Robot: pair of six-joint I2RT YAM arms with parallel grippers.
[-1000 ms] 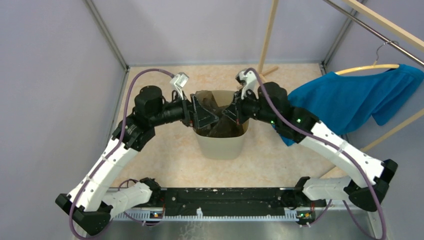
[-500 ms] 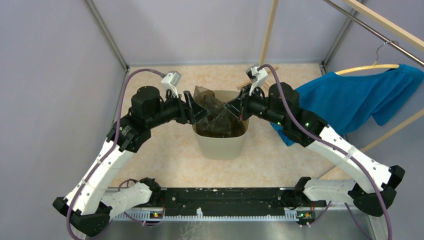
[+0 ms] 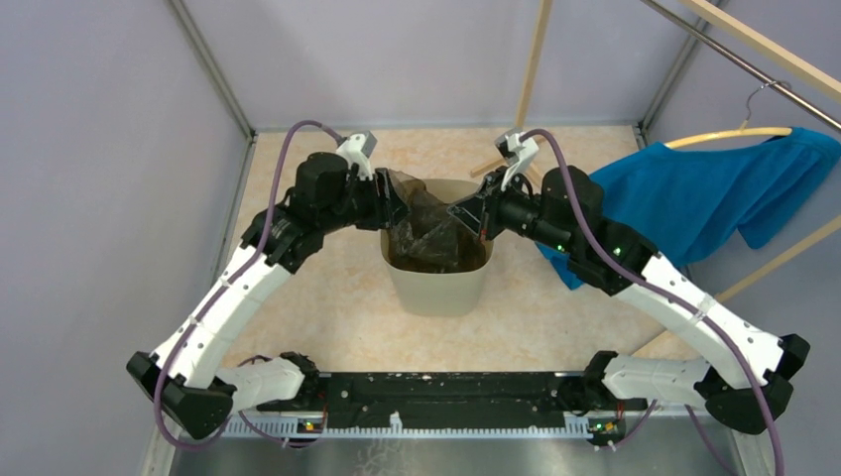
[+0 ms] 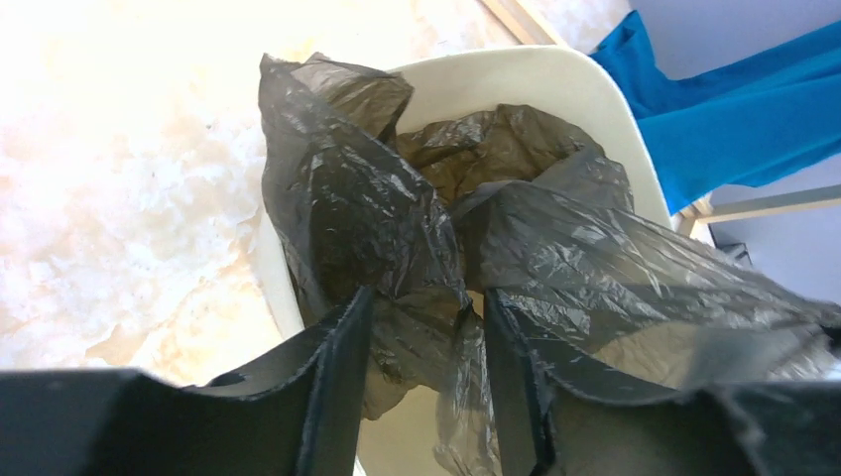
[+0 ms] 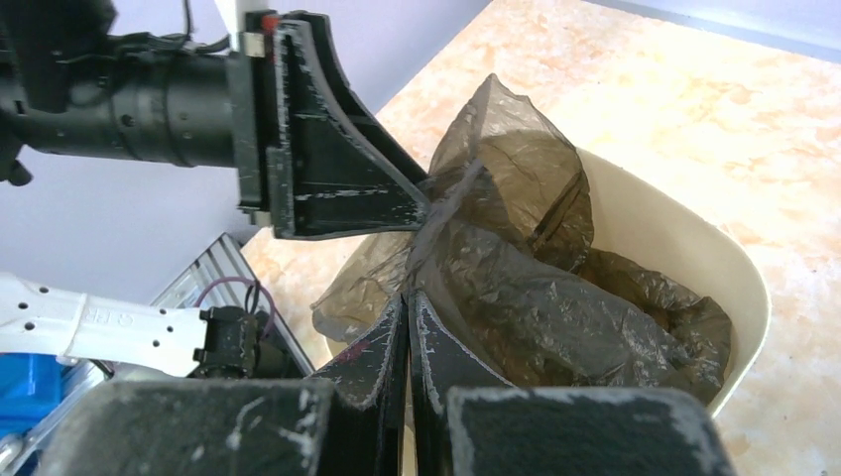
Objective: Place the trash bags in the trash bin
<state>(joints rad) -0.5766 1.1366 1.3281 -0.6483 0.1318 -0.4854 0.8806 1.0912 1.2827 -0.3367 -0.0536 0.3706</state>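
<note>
Left wrist cam: left gripper [image 4: 426, 299] spread around bag [image 4: 347, 198], right gripper [image 5: 409, 297] pinching it; I'd clamp firmly, then push into bin [image 4: 555, 74].

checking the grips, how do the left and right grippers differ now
The left gripper has its jaws apart, trash bag film between them; the right gripper has its jaws shut on a fold of it. The left one is at the left side of the trash bin, the right one at its right side. Both point inward over the bin.
</note>
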